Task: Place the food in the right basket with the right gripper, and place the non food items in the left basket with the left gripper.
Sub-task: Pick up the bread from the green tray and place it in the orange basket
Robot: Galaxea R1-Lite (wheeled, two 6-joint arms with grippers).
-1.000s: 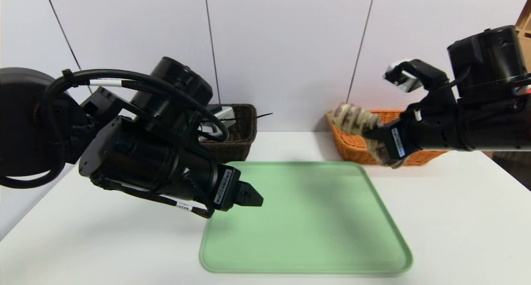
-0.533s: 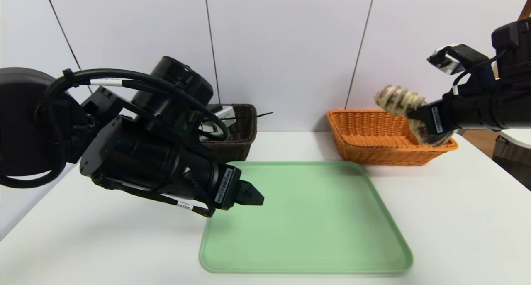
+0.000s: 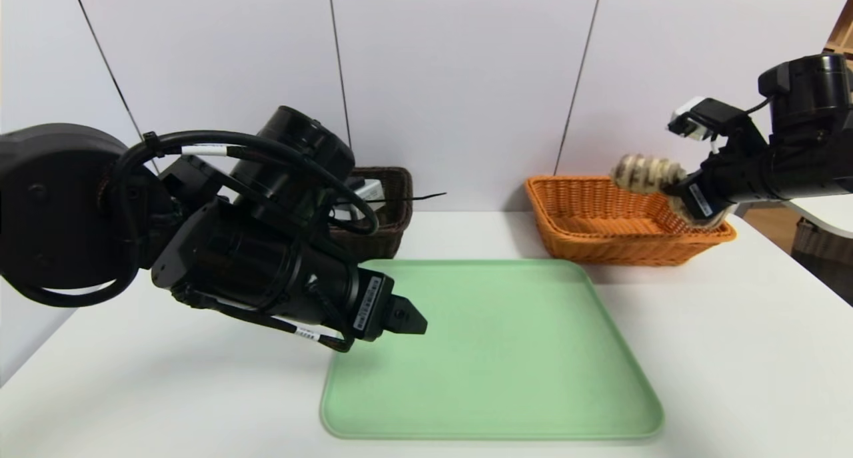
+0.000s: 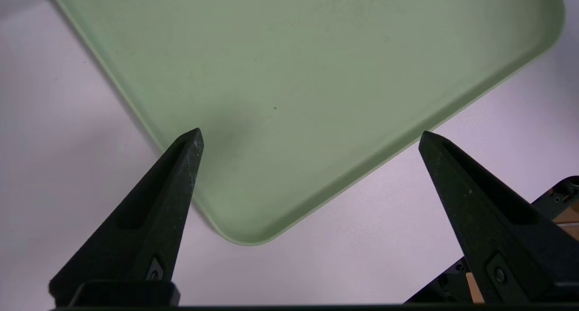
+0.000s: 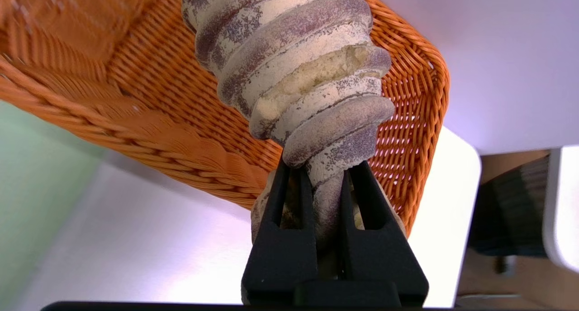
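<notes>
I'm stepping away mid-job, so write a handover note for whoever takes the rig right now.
Right pincer: shut on the striped bread roll, holding it above the orange wicker basket.
Left pincer: open, holding nothing, over the near-left part of the green tray.
Dark brown wicker basket: has a white-and-grey item in it, partly hidden by the left arm; I can't tell what else is inside.
Done: roll lifted clear of the tray.
Left: release it into the orange basket.
</notes>
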